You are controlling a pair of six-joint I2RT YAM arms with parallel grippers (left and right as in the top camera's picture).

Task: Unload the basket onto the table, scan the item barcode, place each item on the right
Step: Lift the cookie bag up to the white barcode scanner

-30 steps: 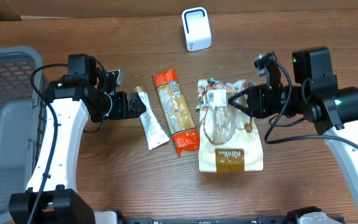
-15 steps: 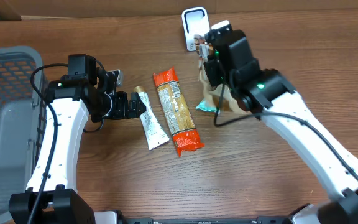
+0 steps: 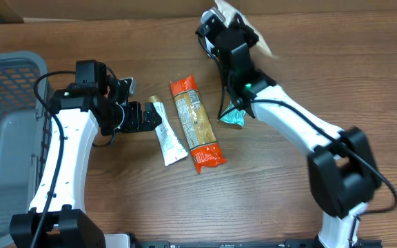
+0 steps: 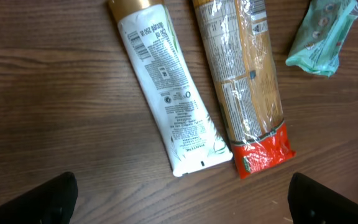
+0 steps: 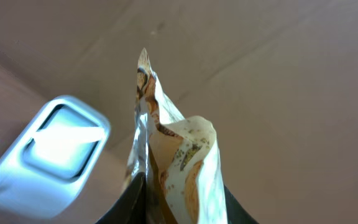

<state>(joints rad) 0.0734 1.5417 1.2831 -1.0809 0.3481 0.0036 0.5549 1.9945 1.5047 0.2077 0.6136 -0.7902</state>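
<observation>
So the right gripper [image 5: 180, 208] was clamped on the crinkly snack bag [image 5: 179, 149], holding it up off the table at the far edge, just beside the white scanner [image 5: 51, 149], which was pretty blurry in the wrist view. The left gripper [image 4: 182, 202] had its jaws wide apart with nothing in them, hovering over the white tube [image 4: 166, 93], which lay next to the orange pasta pack [image 4: 247, 81] and a teal packet [image 4: 322, 34].

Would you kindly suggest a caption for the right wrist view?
Right end effector holds a crumpled snack bag beside the white scanner.
</observation>
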